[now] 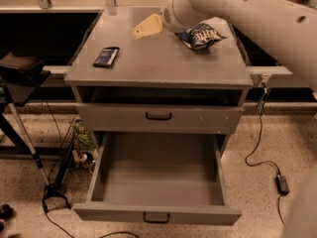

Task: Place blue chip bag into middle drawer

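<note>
the gripper (pixel 146 27) sits over the back of the cabinet top (pixel 163 68), a pale tan wedge pointing toward 9 o'clock from the thick white arm (pixel 247 14) that reaches in from the upper right. whether it is spread or pressed together i cannot tell; from here it shows as one blunt shape. it looks to hover a little above the surface rather than rest on it.

the blue chip bag (pixel 202 35) lies at the gripper's 3 o'clock, near but apart from it. it is crumpled on the cabinet top with its white lettering up, and its back edge is tucked under the arm's round end. at the gripper's 8 o'clock, well apart, a small flat dark packet (pixel 106 56) rests near the left edge of the top.

below the top runs a dark open slot (pixel 158 95), and under that the upper drawer (pixel 198 119) is pushed shut, its black handle centred. the middle drawer (pixel 156 182) is pulled far out toward 6 o'clock, its grey floor in plain sight and its handle low on the front panel.

on the speckled floor at the cabinet's 4 o'clock a black cable (pixel 257 155) loops to a small power brick (pixel 282 183). at 9 o'clock stands a black stand (pixel 20 68).
</note>
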